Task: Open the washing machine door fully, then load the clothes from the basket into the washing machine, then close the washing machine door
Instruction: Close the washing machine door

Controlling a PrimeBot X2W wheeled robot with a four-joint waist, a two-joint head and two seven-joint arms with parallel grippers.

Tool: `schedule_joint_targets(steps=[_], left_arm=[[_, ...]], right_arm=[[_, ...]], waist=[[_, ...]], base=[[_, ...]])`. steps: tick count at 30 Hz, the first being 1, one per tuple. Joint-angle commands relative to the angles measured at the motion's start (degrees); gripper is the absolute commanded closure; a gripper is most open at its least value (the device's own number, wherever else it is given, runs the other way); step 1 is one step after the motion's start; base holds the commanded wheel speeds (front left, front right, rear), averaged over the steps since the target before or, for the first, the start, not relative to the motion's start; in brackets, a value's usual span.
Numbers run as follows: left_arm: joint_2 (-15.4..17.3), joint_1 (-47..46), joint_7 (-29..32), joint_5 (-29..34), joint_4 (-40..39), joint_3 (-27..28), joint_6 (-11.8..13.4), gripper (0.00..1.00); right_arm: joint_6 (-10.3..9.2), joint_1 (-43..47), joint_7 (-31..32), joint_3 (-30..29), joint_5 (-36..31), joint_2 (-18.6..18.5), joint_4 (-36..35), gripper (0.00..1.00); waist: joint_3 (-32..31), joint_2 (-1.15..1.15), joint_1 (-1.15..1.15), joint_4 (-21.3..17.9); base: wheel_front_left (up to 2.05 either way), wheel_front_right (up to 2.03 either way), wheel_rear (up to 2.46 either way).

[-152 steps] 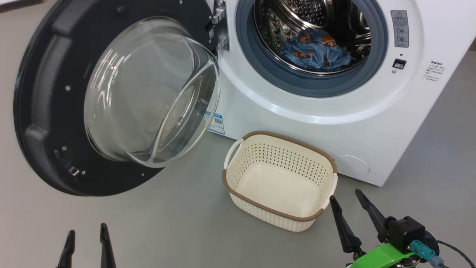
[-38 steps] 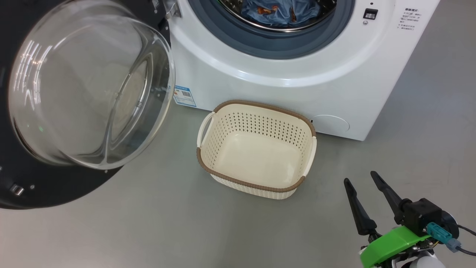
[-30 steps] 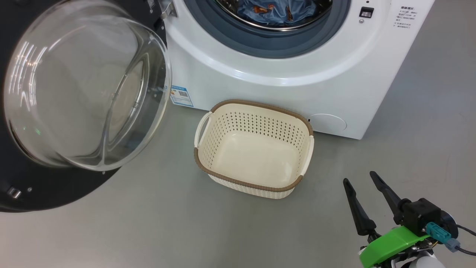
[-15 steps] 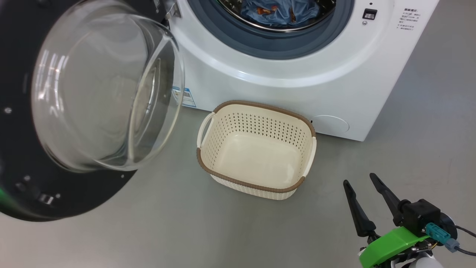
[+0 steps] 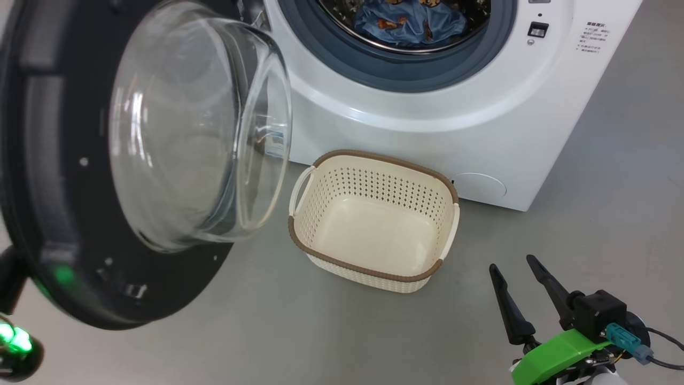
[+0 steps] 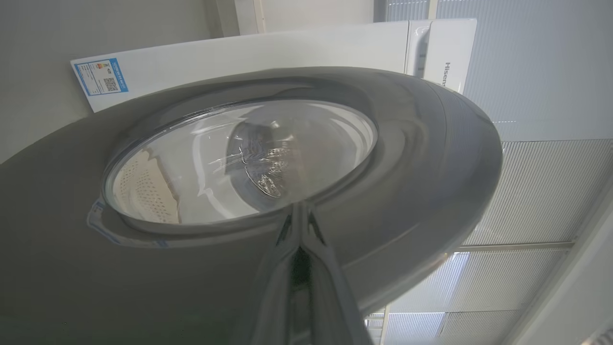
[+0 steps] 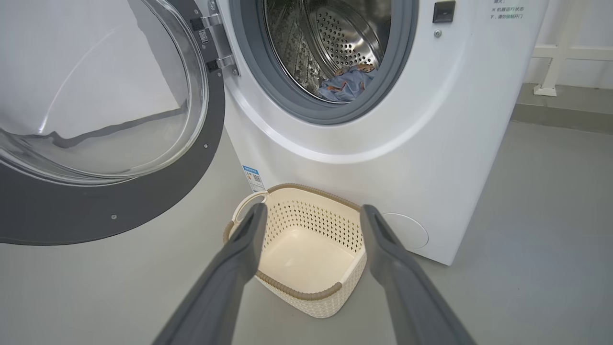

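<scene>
Bright, even light. Glare streaks the clear glass bowl of the round glossy black washing machine door (image 5: 176, 139). My left jaws' long dark fingers (image 6: 328, 306) look blurred.

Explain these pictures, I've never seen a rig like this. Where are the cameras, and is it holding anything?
A two-armed wheeled robot is doing laundry. Its head camera looks down at a white front-loading washing machine, its round black glass-windowed door swung open, and an empty cream perforated plastic basket on the grey floor. A blue garment with orange prints lies in the drum. The other pictures come from wrist cameras. The left jaws are shut, pointing at the door's outer face; the right jaws stand open, holding nothing.
</scene>
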Motion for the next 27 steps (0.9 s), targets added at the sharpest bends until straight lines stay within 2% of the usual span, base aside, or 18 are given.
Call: schedule_joint_targets(steps=[1,7,15,23,27], left_arm=[[1.28,0.37,1.74,-0.93,-3.03,0.25,0.44,1.00],[-1.90,2.19,4.82,-2.40,-9.12,-2.13,2.31,1.00],[-5.33,5.51,7.34,-3.73,-16.13,-6.26,3.34,1.00],[-6.83,7.53,5.59,-5.03,-19.25,-12.56,1.98,1.00],[-6.98,7.88,2.60,-6.28,-19.19,-16.59,0.57,1.00]], right_arm=[[0.09,-1.33,-0.70,1.57,0.61,0.26,-1.03,0.00],[0.09,-1.70,-1.18,2.54,1.01,0.91,0.00,0.00],[0.09,-1.53,-1.96,2.67,1.47,1.42,1.26,0.00],[0.09,-1.44,-2.41,2.61,1.68,1.71,2.10,0.00],[0.09,-1.85,-2.60,2.87,1.72,1.87,2.49,0.00]], waist=[[-0.17,0.00,0.00,0.13],[-1.01,0.00,0.00,-0.57],[-1.42,0.00,0.00,-3.48],[-1.06,0.00,0.00,-6.47],[-0.72,0.00,0.00,-8.62]], base=[[0.00,0.00,0.00],[0.00,0.00,0.00],[0.00,0.00,0.00],[0.00,0.00,0.00],[0.00,0.00,0.00]])
